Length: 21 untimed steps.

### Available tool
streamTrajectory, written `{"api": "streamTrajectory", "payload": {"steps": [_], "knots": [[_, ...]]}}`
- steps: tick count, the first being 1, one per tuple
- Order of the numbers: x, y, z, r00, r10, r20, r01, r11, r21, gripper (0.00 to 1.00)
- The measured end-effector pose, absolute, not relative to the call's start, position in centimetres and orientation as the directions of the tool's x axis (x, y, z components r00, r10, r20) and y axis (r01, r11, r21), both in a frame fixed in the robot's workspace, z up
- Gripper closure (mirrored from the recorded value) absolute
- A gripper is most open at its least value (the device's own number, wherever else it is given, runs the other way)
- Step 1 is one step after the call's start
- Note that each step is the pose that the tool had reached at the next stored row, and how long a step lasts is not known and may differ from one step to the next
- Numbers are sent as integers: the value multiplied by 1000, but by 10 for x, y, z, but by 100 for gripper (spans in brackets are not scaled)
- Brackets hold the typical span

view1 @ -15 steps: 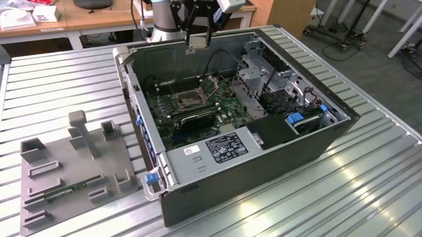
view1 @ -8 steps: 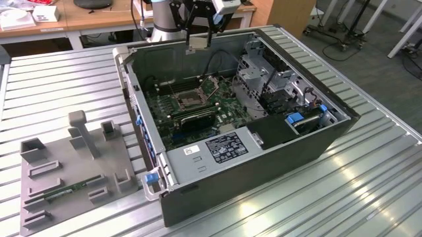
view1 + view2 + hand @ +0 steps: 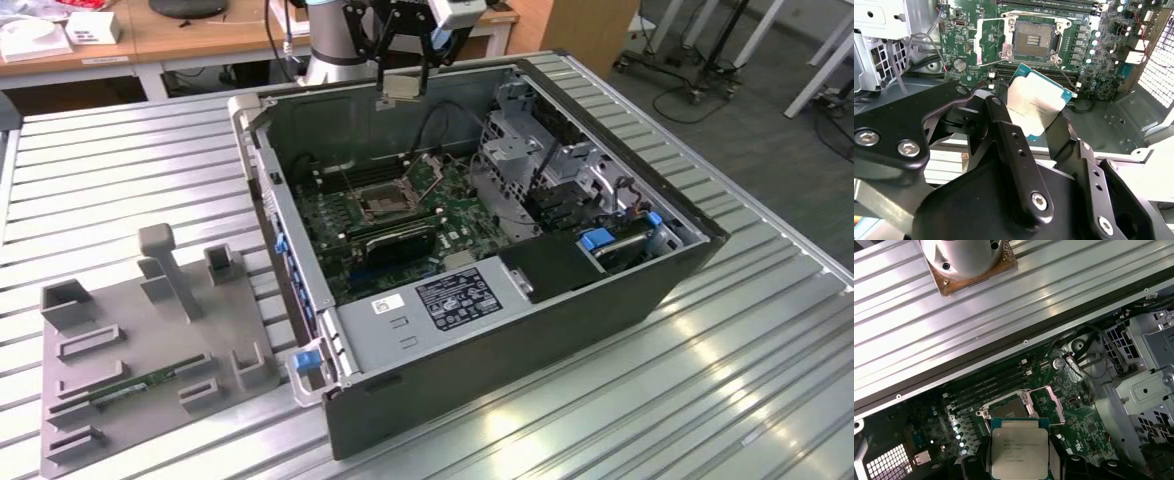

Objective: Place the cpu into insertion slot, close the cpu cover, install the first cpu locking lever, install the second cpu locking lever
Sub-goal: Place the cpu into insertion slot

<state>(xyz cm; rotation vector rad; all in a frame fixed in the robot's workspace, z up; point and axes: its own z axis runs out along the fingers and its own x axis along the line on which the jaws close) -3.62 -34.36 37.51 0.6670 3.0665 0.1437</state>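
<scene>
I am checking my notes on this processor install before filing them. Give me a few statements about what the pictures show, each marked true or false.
1. The hand grips the small flat square cpu with the silvery-tan metal top. True.
2. The cpu already sits in the small dark square insertion slot. False: the slot is empty and the cpu is in the hand, clear of the board.
3. The thin silvery metal cpu cover is shut over the slot. False: it stands open beside the slot.
4. The green motherboard lies inside the open dark computer case. True.
</scene>
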Motion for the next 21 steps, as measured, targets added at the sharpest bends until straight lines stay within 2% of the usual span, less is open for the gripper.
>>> {"api": "streamTrajectory", "payload": {"steps": [21], "knots": [[-36,-344,373,-766,643,19,642,762,89,46]]}}
